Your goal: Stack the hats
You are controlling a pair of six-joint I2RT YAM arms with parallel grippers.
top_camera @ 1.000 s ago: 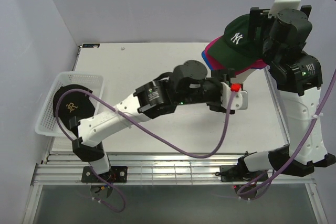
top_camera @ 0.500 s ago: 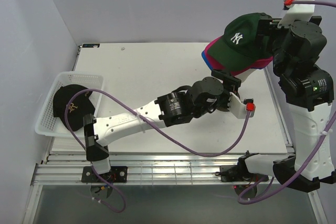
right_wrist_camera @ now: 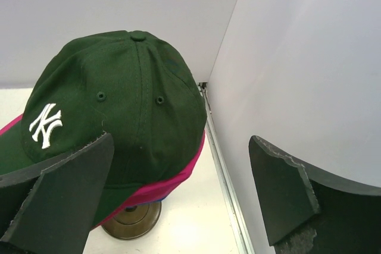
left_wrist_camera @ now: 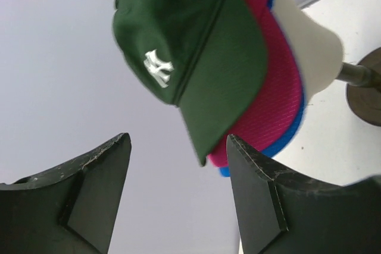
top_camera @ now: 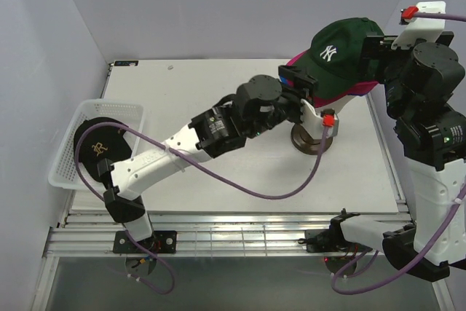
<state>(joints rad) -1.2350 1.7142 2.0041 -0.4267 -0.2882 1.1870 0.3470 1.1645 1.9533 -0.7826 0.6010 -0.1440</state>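
Note:
Three hats sit stacked on the cream mannequin head (left_wrist_camera: 311, 52): the dark green NY cap (top_camera: 338, 49) on top, the magenta cap (left_wrist_camera: 275, 96) under it, the blue cap (left_wrist_camera: 287, 141) lowest. The black cap with the gold emblem (top_camera: 98, 147) lies in the white basket (top_camera: 62, 174) at the left. My left gripper (top_camera: 298, 79) is open just in front of the brims, which hang above its fingertips (left_wrist_camera: 122, 147). My right gripper (right_wrist_camera: 181, 147) is open behind the green cap's crown (right_wrist_camera: 119, 99), holding nothing.
The head's round dark base (top_camera: 309, 142) stands on the white table near the right rear. The right wall (right_wrist_camera: 297, 57) is close beside my right gripper. A purple cable (top_camera: 240, 183) loops over the table from the left arm.
My left arm swung from in front of the stand up and to the left, its gripper now at the brims. My right arm backed off slightly to the right. The stacked caps stayed in place.

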